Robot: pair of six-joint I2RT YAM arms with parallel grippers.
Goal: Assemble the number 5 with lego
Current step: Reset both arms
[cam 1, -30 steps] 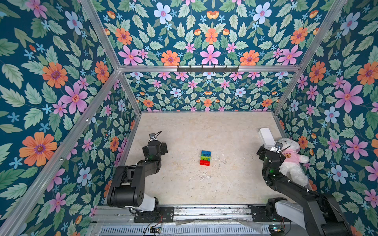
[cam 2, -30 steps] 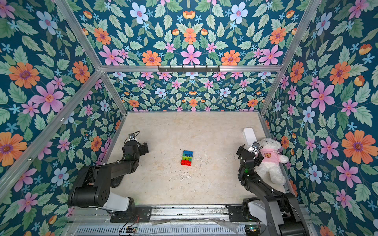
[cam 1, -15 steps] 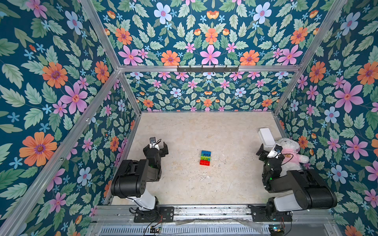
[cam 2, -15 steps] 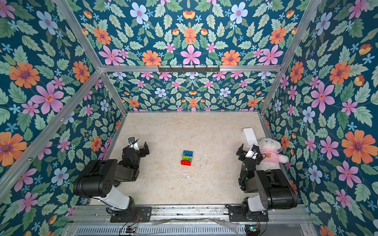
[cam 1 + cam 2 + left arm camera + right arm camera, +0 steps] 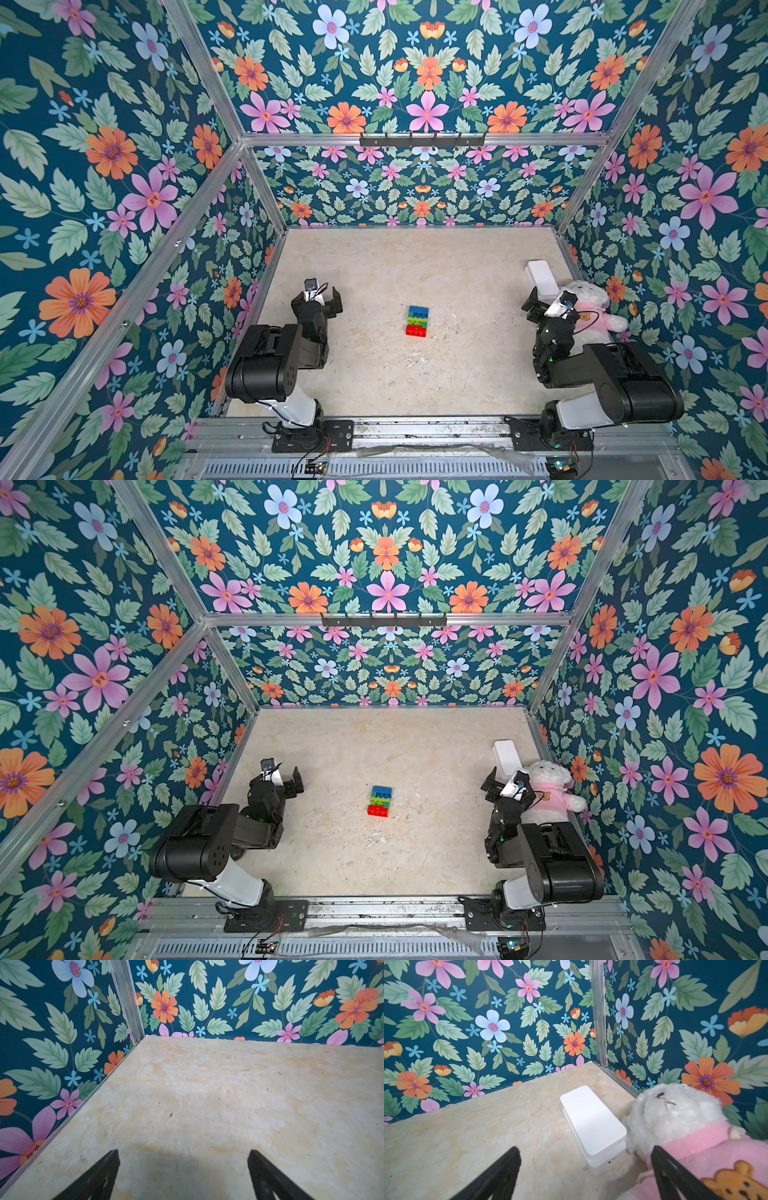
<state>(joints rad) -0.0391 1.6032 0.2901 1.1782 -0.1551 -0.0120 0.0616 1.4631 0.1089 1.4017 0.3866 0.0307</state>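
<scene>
Top views: the number 5 [image 5: 417,321] [image 5: 380,801] sits on the table [image 5: 415,257] approx mid-floor. Its blue layer is furthest back, green in the mid, red nearest the front rail. It's well apart from both arms and in the same spot as 1 s ago. The left gripper [image 5: 316,302] [image 5: 277,782] is near the left wall w/ jaws spread and nothing btwn them. The right gripper [image 5: 550,306] [image 5: 508,786] is near the right wall, also spread wide and empty, just in front of the white box [image 5: 541,276] and beside the plush toy [image 5: 592,301]. Vs 1 s ago, both arms have folded back: elbows now up, big black links bunched by the front rail. The grippers themselves have hardly shifted.

Left wrist: left gripper [image 5: 183,1153] fingertips wide apart over bare table, w/ the wall corner beyond. No lego in view.

Right wrist: right gripper [image 5: 585,1149] spread wide and holding nothing. The white box [image 5: 591,1118] lies ahead btwn the fingertips' lines, and the plush toy [image 5: 675,1118] touches the box's side.
</scene>
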